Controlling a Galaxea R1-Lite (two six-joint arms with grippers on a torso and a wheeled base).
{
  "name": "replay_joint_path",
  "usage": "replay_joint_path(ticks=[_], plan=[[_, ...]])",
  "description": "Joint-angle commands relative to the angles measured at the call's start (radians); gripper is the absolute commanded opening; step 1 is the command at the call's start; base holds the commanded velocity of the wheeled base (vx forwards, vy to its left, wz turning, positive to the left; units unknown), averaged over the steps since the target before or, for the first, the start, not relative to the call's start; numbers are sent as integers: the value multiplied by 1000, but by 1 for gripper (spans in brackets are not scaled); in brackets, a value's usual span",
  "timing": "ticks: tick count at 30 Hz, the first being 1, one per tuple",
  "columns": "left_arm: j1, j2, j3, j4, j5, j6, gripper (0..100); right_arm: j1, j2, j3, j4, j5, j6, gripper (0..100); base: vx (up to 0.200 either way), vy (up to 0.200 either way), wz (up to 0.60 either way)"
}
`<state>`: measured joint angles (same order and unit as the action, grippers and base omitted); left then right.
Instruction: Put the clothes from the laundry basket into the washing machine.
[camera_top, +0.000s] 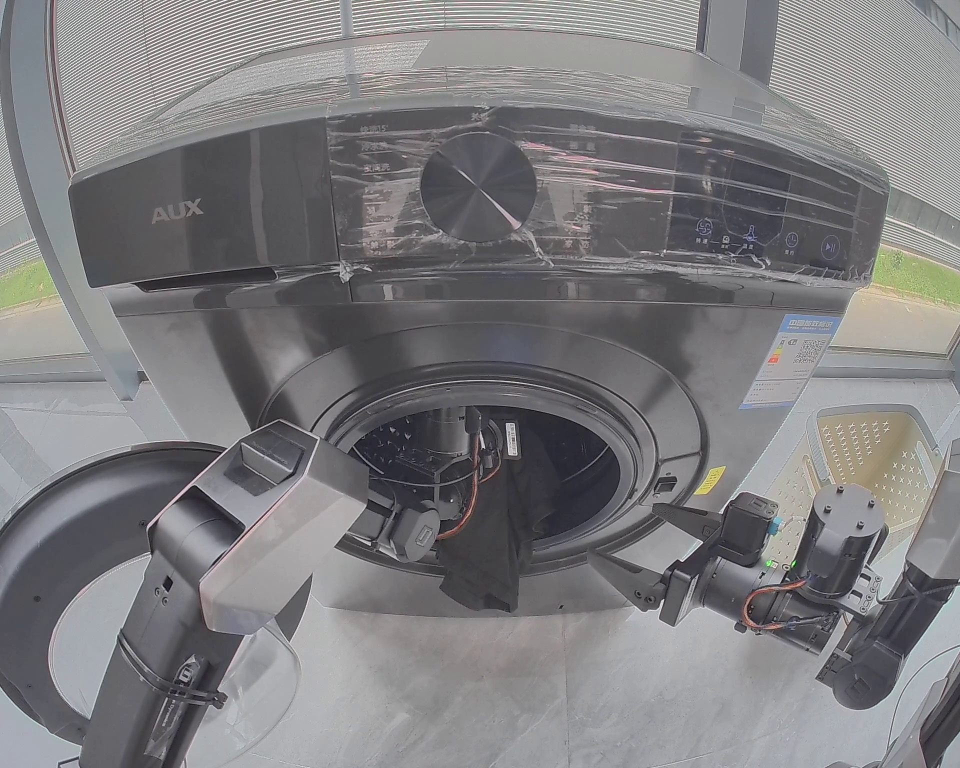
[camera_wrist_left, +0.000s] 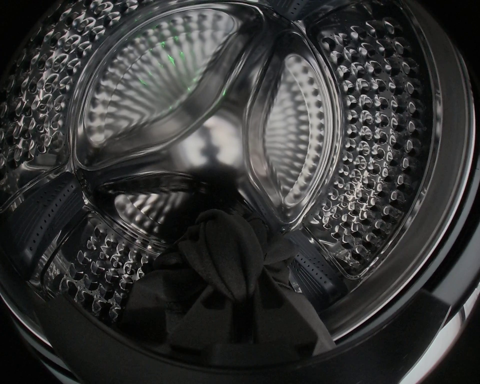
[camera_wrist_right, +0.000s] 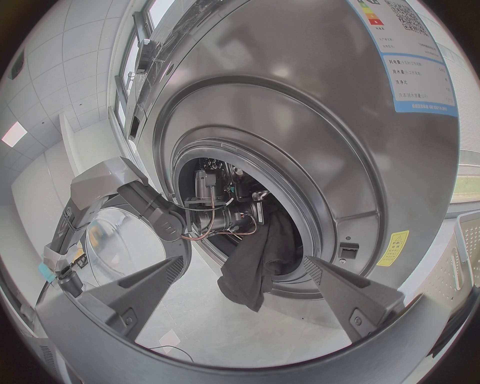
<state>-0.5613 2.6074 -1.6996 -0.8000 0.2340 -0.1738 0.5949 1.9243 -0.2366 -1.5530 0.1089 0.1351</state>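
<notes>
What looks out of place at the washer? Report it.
The black garment is only partly in: part lies in the drum, the rest hangs over the opening rim of the washing machine and dangles down its front. Nothing else stands out.

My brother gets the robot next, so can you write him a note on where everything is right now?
Left arm: wrist inside the washing machine drum; its gripper is nearly closed.
Right gripper: open, empty, in front of the machine, beside the basket.
Black garment: partly in the drum, one end hanging out over the opening's rim.
Door: open.
Left to do: get the hanging end inside. The part of the basket in view holds no clothes.
</notes>
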Motion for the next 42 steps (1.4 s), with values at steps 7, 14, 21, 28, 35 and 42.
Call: replay_joint_path(ticks=[7,14,21,28,35,42], plan=[[-6,29,18,-7,8,-6,100,-1,1,0,-7,0,0,100,0,0,0],[-57,-89,221,21,-48,4,100,-3,2,-1,-9,2,0,100,0,0,0],[-71,-118,353,25,-107,5,100,-1,1,0,-9,0,0,100,0,0,0],[-62,-79,354,41,-104,10,100,-1,1,-1,-9,2,0,100,0,0,0],[-58,-46,325,35,-98,13,0,-3,-1,-1,-9,0,0,100,0,0,0],[-52,-44,291,25,-84,7,0,-3,-1,-4,-9,2,0,100,0,0,0]])
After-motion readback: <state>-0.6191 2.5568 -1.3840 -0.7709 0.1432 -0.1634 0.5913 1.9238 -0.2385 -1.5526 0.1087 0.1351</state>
